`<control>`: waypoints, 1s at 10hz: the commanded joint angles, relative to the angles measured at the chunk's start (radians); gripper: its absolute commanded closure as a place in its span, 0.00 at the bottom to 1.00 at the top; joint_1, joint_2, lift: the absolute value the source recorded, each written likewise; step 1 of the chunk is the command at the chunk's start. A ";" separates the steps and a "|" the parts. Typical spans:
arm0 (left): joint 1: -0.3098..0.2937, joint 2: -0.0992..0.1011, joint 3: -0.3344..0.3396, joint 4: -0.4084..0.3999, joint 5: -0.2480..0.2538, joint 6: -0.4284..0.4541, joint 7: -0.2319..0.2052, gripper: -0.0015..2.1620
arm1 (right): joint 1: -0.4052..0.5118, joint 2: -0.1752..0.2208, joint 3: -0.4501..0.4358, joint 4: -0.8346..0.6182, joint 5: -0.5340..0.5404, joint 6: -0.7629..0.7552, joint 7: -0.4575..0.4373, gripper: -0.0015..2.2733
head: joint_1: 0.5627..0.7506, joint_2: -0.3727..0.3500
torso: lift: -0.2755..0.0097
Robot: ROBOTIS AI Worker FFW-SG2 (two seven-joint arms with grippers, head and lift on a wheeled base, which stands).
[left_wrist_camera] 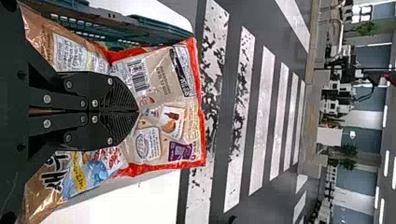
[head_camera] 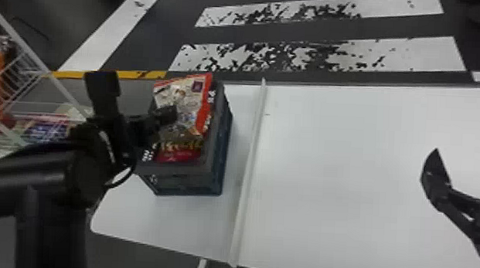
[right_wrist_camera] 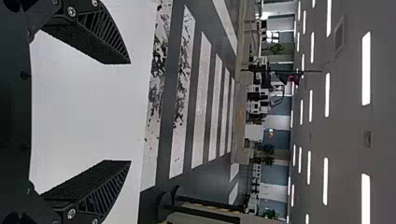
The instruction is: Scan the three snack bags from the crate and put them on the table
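My left gripper (head_camera: 169, 115) is over the crate (head_camera: 219, 158), shut on the red-edged snack bag (head_camera: 186, 98) at the top. In the left wrist view my left gripper (left_wrist_camera: 138, 112) has its tips together against that snack bag (left_wrist_camera: 161, 93), whose barcode side faces up. More bags lie under it: one with a dark red part (head_camera: 178, 155) near the crate's front, and a brown and blue one (left_wrist_camera: 88, 172) beside my fingers. My right gripper (head_camera: 436, 182) stands at the right above the table; in the right wrist view my right gripper (right_wrist_camera: 130, 112) is open, nothing between its fingers.
The white table (head_camera: 338, 167) extends right of the crate, with a raised pale strip (head_camera: 249, 170) running front to back between crate and right arm. At the left a wire rack (head_camera: 17, 75) holds packaged goods beside my left arm.
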 commanded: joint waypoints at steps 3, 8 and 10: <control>0.033 -0.025 0.004 -0.122 0.042 0.008 0.009 0.89 | 0.001 -0.004 -0.021 -0.004 -0.008 -0.003 -0.006 0.06 | 0.70 0.88 | 0.64; 0.107 -0.100 -0.042 -0.324 0.185 0.085 -0.014 0.89 | -0.010 0.002 -0.044 0.000 -0.009 -0.006 -0.006 0.06 | 0.70 0.75 | 0.64; 0.133 -0.153 -0.149 -0.366 0.179 0.106 -0.041 0.89 | -0.014 0.002 -0.056 0.000 -0.021 -0.006 -0.008 0.06 | 0.70 0.63 | 0.64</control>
